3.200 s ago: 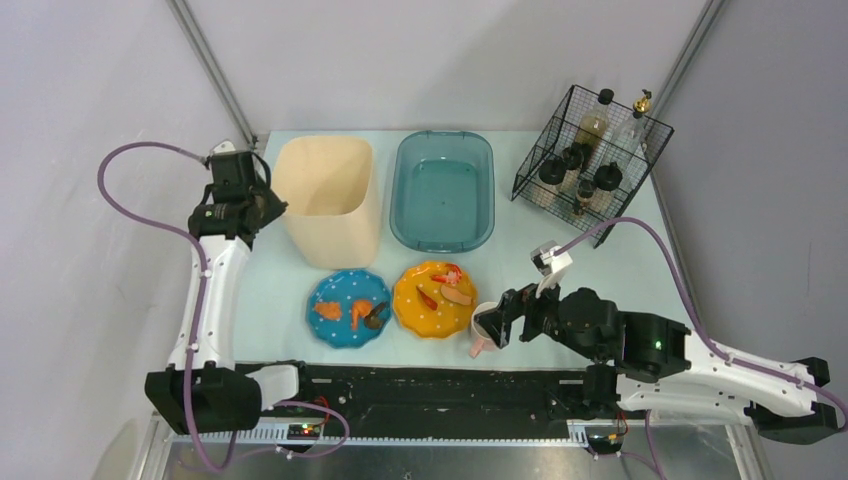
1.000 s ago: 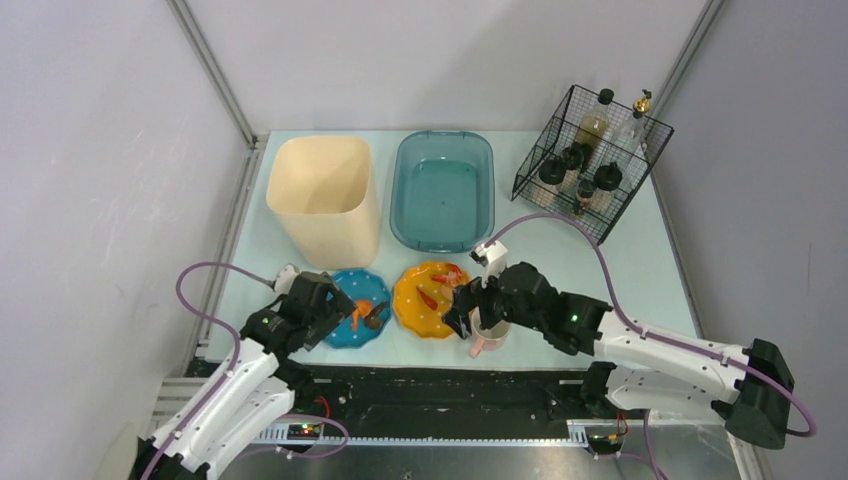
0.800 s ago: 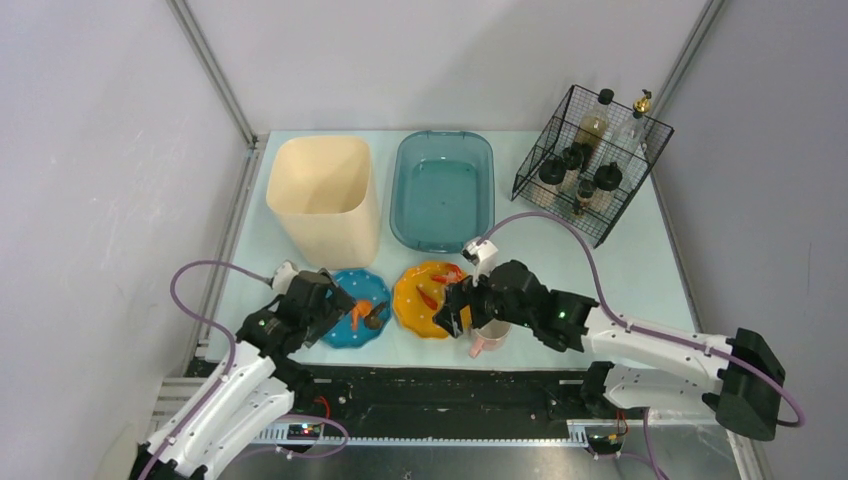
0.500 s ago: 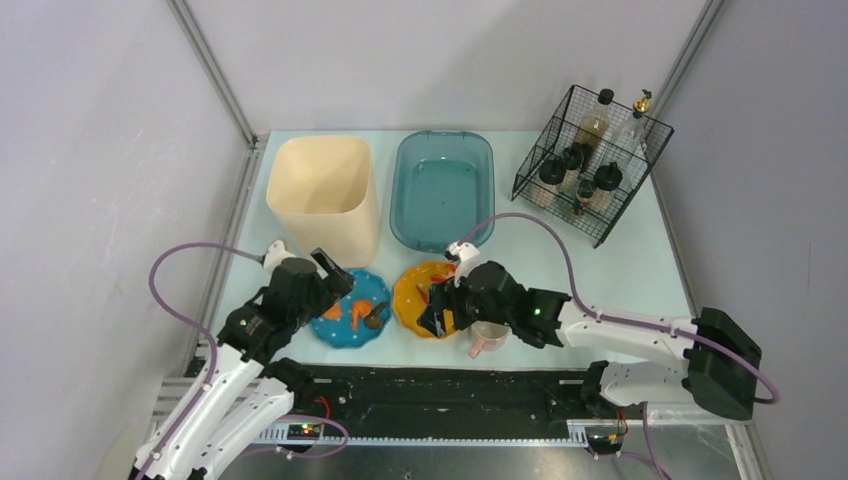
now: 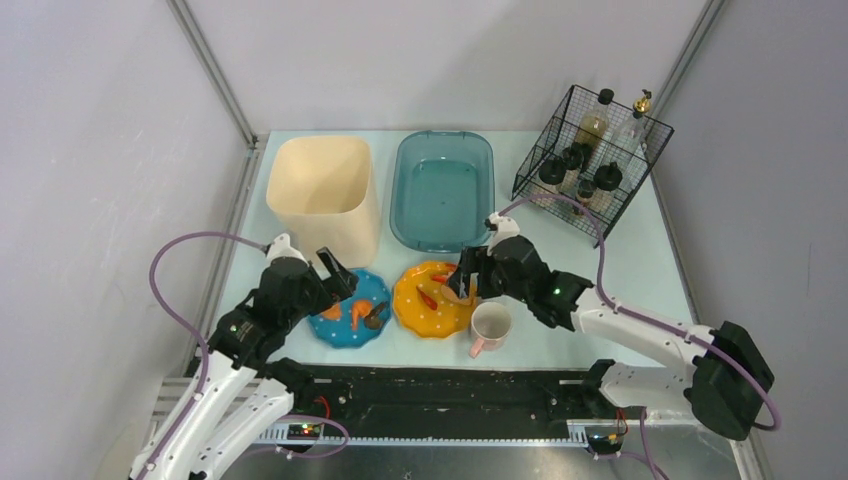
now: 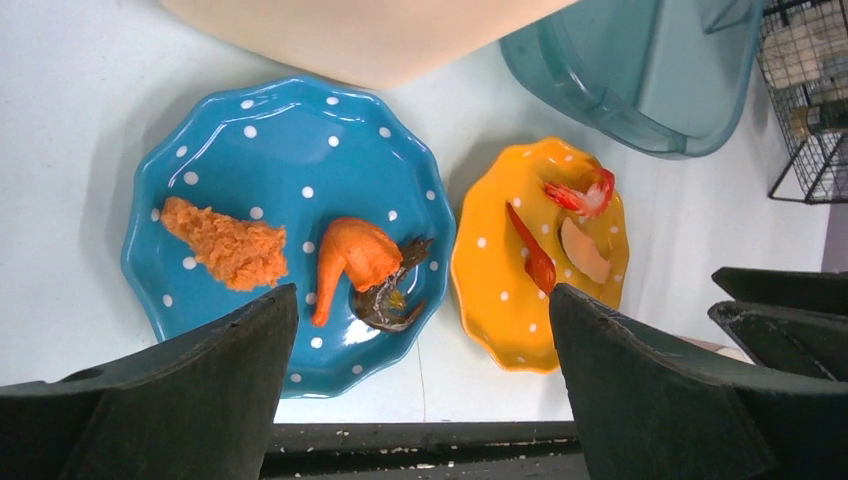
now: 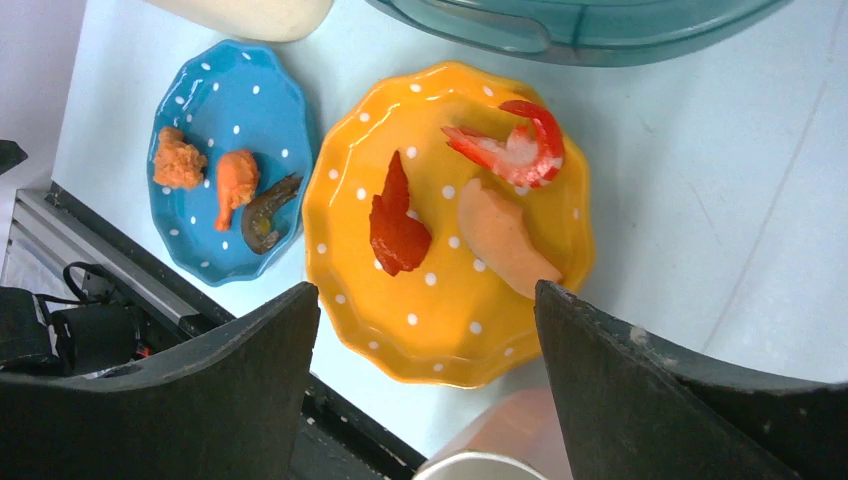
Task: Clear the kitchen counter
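Observation:
On the kitchen counter (image 5: 620,270) near its front edge sit a blue dotted plate (image 5: 340,335) with orange and dark scraps, an orange dotted plate (image 5: 430,322) with a shrimp, a red piece and a peach slice, and a pink mug (image 5: 490,325). My left gripper (image 5: 335,272) hangs open above the blue plate (image 6: 290,150), nothing between its fingers. My right gripper (image 5: 462,280) is open above the orange plate's (image 7: 450,320) far right side, holding nothing. The mug (image 7: 505,425) stands just below it in the right wrist view.
A tall cream bin (image 5: 325,200) and a teal basin (image 5: 443,195) stand behind the plates. A black wire basket (image 5: 590,165) with several bottles is at the back right. The black front strip runs close under the plates and mug.
My right gripper has swung back and to the right, off the orange plate's front edge, leaving the mug uncovered. My left gripper has shifted slightly back over the blue plate.

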